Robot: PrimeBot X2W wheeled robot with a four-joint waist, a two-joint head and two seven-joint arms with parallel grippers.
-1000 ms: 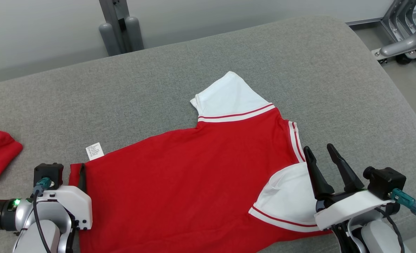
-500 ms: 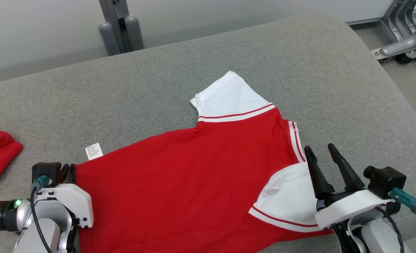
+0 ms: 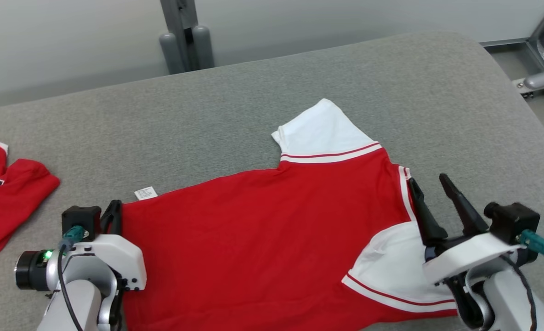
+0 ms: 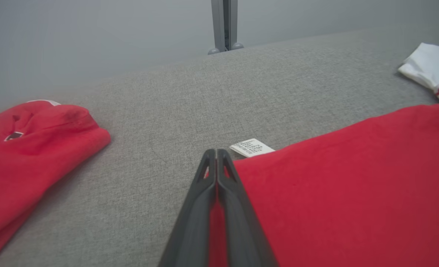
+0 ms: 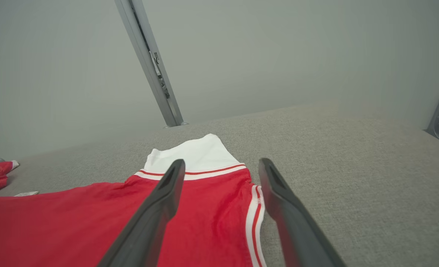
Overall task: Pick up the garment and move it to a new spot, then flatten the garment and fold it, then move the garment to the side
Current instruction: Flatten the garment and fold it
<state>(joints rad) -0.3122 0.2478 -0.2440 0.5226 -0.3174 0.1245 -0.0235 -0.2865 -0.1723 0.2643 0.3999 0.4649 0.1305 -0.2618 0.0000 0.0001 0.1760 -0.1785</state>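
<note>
The left gripper (image 3: pixel 114 215) sat at the lower left of the head view. Its two dark fingers (image 4: pixel 193 222) were pressed together, clamped on the left edge of the red garment (image 3: pixel 263 230), and a sliver of red cloth showed between them in the left wrist view. The right gripper (image 3: pixel 428 180) was at the lower right with its jaws apart, poised over the garment's right edge beside the white striped trim. The garment lay spread flat across the middle of the grey padded table (image 3: pixel 253 105). One white sleeve (image 3: pixel 322 128) pointed away from the robot and the other (image 3: pixel 391 262) lay beside the right gripper. A white care label (image 3: pixel 145 193) lay just beyond the left gripper. A second red garment (image 3: pixel 5 197) lay well apart at the far left.
</note>
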